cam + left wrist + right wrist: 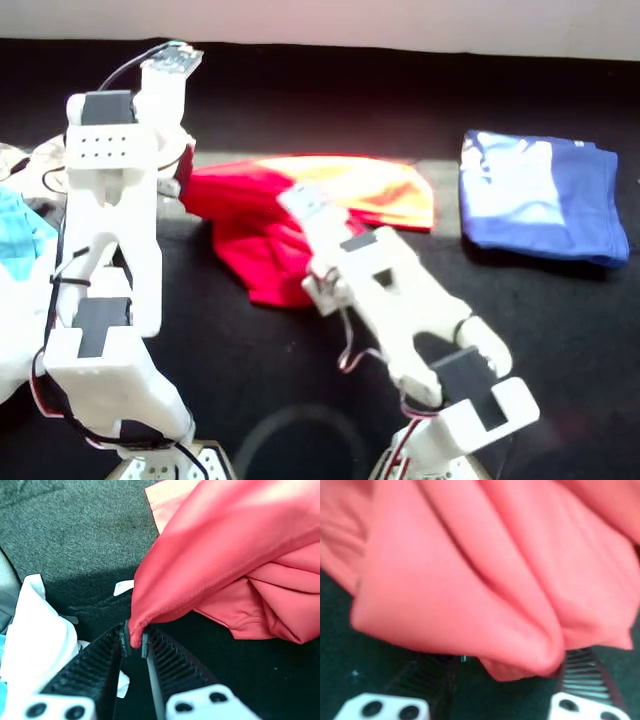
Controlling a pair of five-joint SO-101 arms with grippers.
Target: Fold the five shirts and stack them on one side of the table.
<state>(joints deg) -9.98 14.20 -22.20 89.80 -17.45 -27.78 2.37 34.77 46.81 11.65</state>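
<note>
A crumpled red fabric shirt (262, 250) lies in the middle of the dark, cloth-covered worktop (300, 100), its upper part washed pale orange by a band of light. In the left wrist view the left claw (133, 642) is pinched tight on a hemmed corner of this shirt (225, 545), the black ribbed fingers (95, 665) pressed together with the cloth edge between their tips; in the high view that corner is at the shirt's left edge, beside the tall white left arm (110, 230). The right arm (390, 290) stretches from the lower centre of the frame onto the shirt's middle. Its claw (505, 672) stands wide apart, with a thick fold of the red shirt (470, 580) bulging between and over the two fingers. A neatly folded blue shirt (540, 195) rests at the upper right, well apart from the red one. A heap of white and turquoise clothes (20, 240) sits at the left edge
</note>
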